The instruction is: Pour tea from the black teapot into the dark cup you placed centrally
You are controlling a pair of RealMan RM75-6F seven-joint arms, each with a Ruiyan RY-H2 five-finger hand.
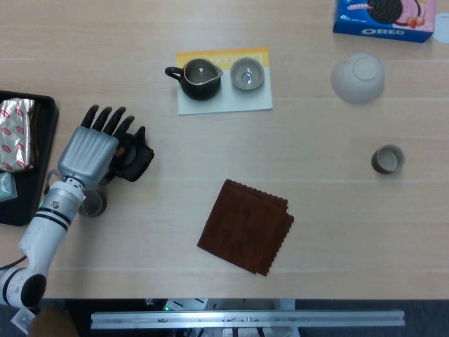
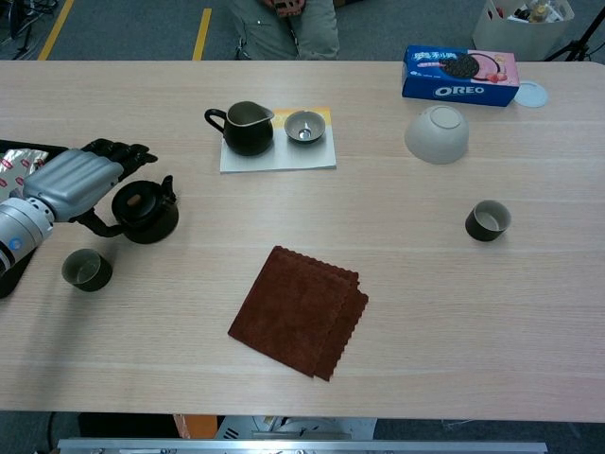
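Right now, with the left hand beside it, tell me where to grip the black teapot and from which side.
Grip the black teapot by its side handle, which seems to project toward the robot's right, away from the left hand. Come in from that side; the lid knob on top is probably too small to hold for pouring, and the spout appears to face away.

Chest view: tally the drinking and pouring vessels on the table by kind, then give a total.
Teapot: 1, black teapot
Pitcher: 1, dark pitcher
Small cups: 3, dark cup, second dark cup, grey cup
Bowl: 1, upturned pale bowl
Total: 6
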